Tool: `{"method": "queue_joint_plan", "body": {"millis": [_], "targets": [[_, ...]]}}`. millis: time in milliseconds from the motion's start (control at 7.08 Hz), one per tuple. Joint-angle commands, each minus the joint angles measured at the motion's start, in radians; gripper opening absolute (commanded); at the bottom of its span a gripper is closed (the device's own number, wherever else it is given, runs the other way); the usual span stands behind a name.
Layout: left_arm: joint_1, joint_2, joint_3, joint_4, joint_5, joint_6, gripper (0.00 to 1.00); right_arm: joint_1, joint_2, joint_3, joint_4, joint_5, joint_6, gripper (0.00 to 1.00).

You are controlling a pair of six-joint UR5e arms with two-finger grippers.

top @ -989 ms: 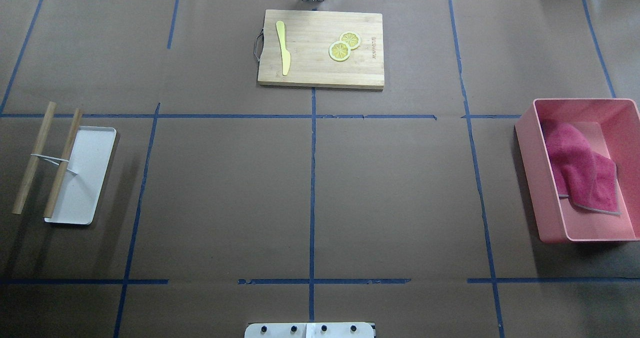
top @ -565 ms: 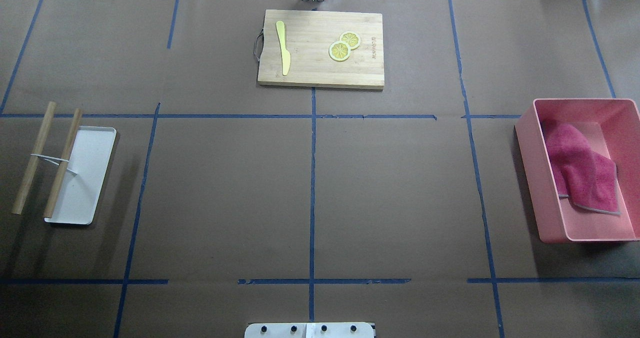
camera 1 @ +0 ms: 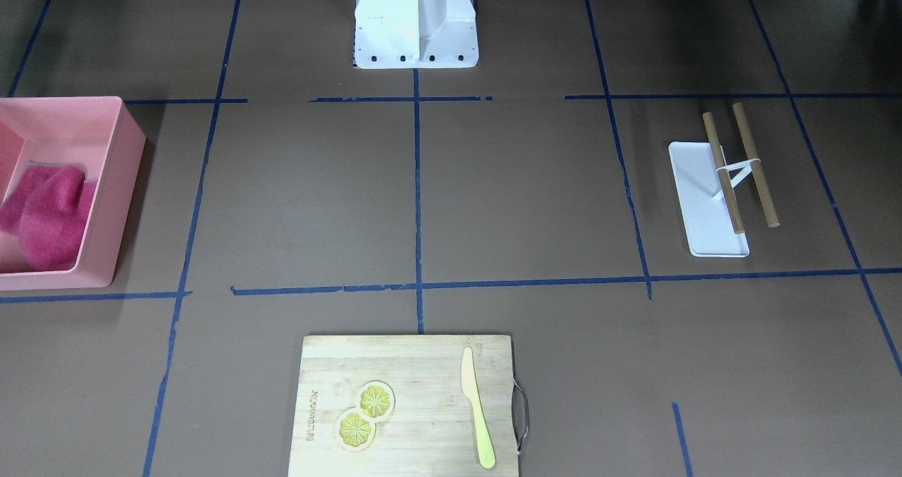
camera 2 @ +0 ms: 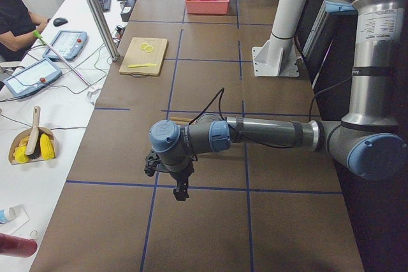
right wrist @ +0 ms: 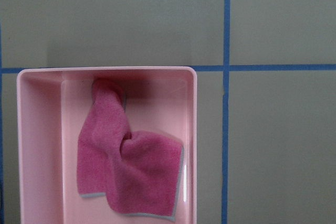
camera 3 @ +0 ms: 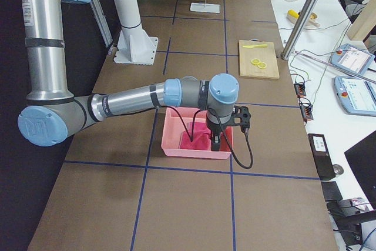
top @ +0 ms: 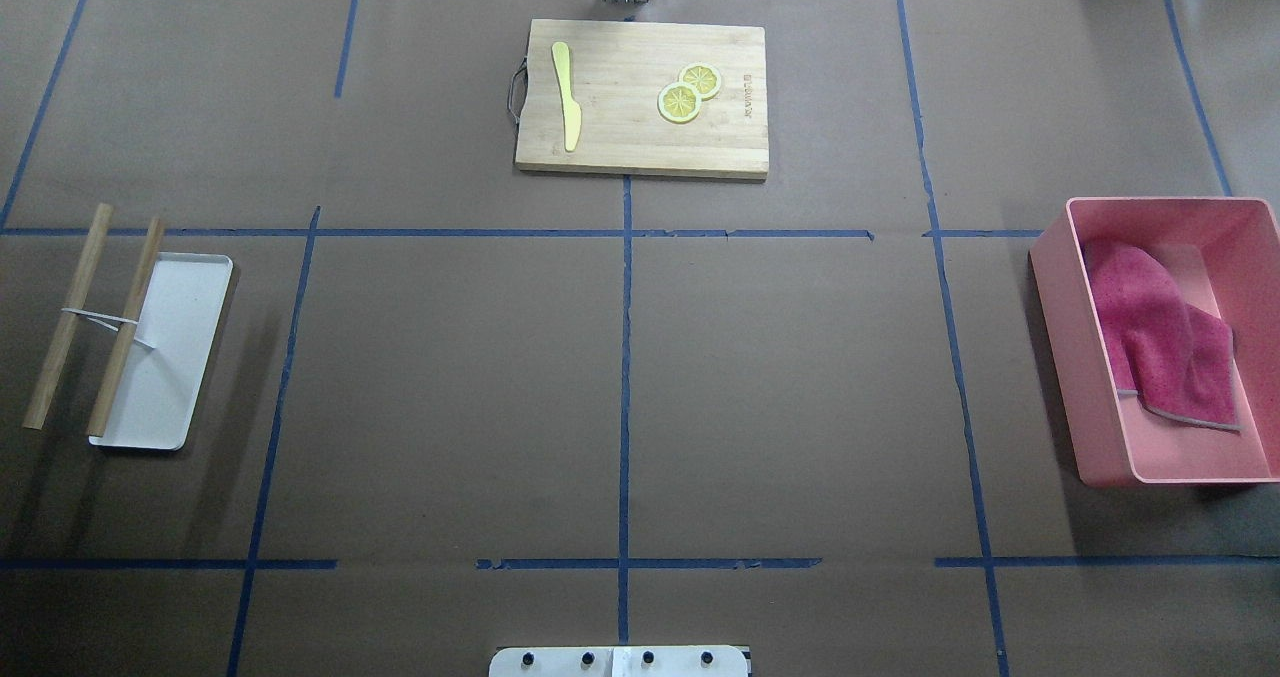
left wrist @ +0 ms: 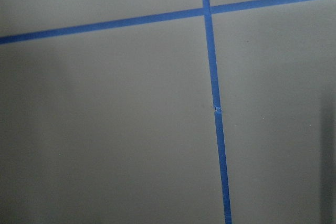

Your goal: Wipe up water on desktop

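1. The desktop [top: 450, 387] fills the overhead view, brown and taped into rectangles.
2. At its edges are a cutting board [top: 640, 147] far, a white tray [top: 170, 357] left, and a pink bin [top: 1060, 357] holding a cloth [top: 1160, 337] right.
3. The left gripper [camera 2: 180, 192] hangs over the left end. The right gripper [camera 3: 216, 143] is high up, beyond the bin's right side. I cannot tell the finger state of either.

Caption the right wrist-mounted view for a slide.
Looking down from the right wrist: a crumpled magenta cloth lies inside the pink bin on the blue-taped brown desktop.

Bright even overhead light, exterior views sharp. Soft shadow on matte dark-brown desktop [top: 1050, 527] beside pink rectangular plastic bin [top: 1075, 357]; glare streak on bin's inner wall, right wrist view. Left wrist view dimmer, soft.
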Motion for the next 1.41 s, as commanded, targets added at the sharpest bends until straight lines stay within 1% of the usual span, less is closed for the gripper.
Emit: {"method": "queue_joint_plan", "body": {"millis": [0,141,424,565,707,848,989,1272], "targets": [[-0.007,-0.001,0.022,-0.077,-0.014,-0.124,1.00,0.031,0.001,-0.092,0.050,-0.006,-0.081,1.00],[-0.007,0.002,0.041,-0.113,-0.014,-0.134,1.00,0.036,0.001,-0.110,0.051,-0.006,-0.089,1.00],[-0.007,0.002,0.048,-0.120,-0.014,-0.134,1.00,0.036,0.008,-0.119,0.053,-0.036,-0.091,1.00],[-0.007,0.002,0.050,-0.120,-0.014,-0.134,1.00,0.036,-0.004,-0.128,0.053,-0.038,-0.092,1.00],[-0.006,0.001,0.050,-0.120,-0.014,-0.134,1.00,0.035,0.001,-0.168,0.067,-0.033,-0.088,1.00],[-0.007,0.001,0.050,-0.120,-0.014,-0.134,1.00,0.036,-0.008,-0.203,0.153,-0.024,-0.083,1.00],[-0.006,-0.001,0.050,-0.120,-0.014,-0.134,1.00,0.036,-0.016,-0.218,0.198,-0.023,-0.074,1.00],[-0.007,0.001,0.051,-0.120,-0.014,-0.134,1.00,0.036,-0.018,-0.240,0.200,-0.021,-0.074,1.00]]}}
